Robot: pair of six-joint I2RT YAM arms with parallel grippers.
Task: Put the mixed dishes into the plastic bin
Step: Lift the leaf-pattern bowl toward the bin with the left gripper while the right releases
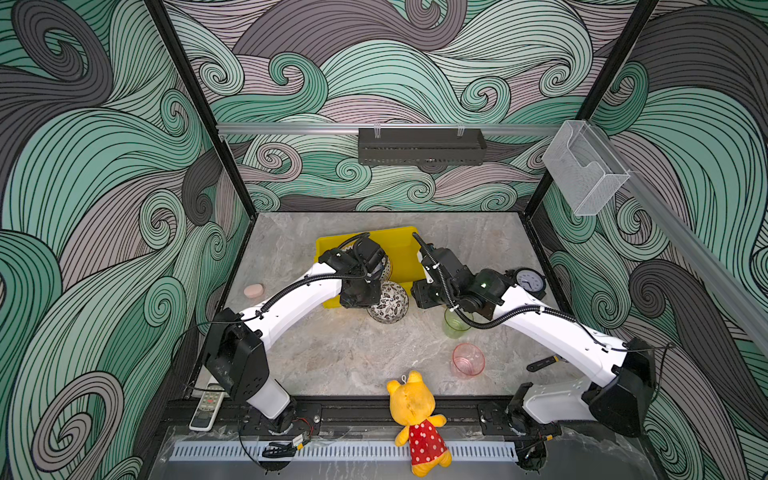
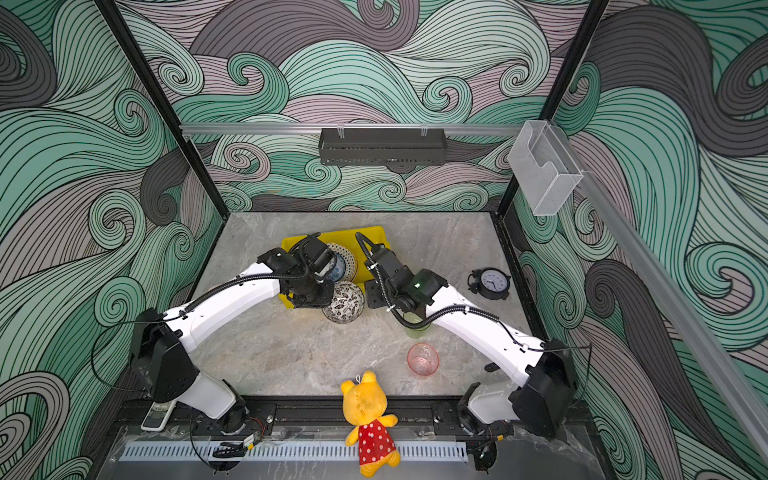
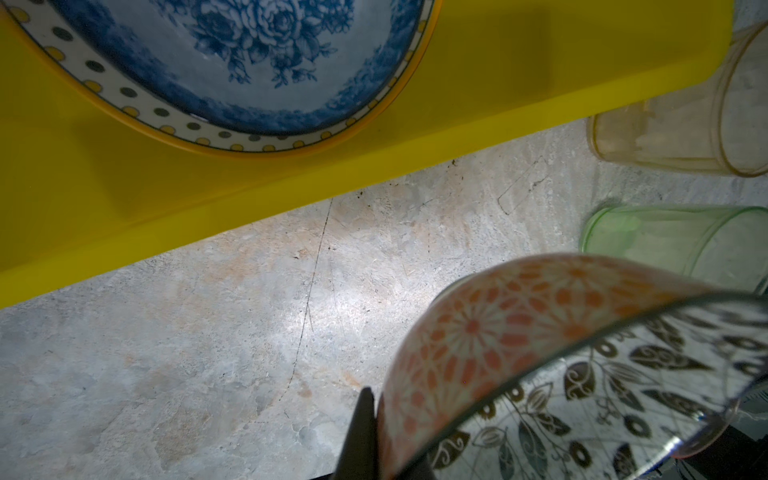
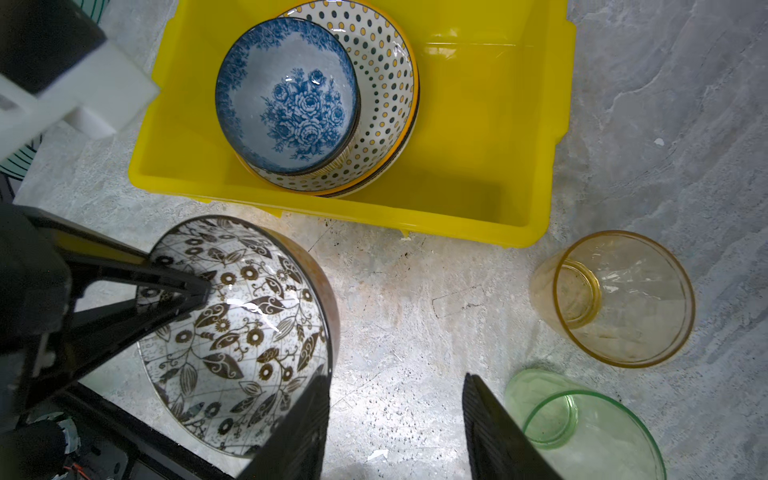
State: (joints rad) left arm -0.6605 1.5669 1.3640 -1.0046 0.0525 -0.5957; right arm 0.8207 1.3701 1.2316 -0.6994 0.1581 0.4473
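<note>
I find the left gripper [image 4: 201, 289] clamped on the rim of the leafy bowl [image 4: 249, 332], just outside the near wall of the yellow bin [image 4: 478, 216]. The bowl is glossy ceramic, with dark leaves on white inside and an orange lattice outside. The right gripper [image 4: 395, 428] has its jaws apart and empty, between that bowl and the translucent green cup [image 4: 582, 424]. In the bin, the blue floral bowl [image 4: 286, 99] sits on the dotted plate [image 4: 386, 83]. The amber cup [image 4: 615, 299] stands by the bin's corner.
</note>
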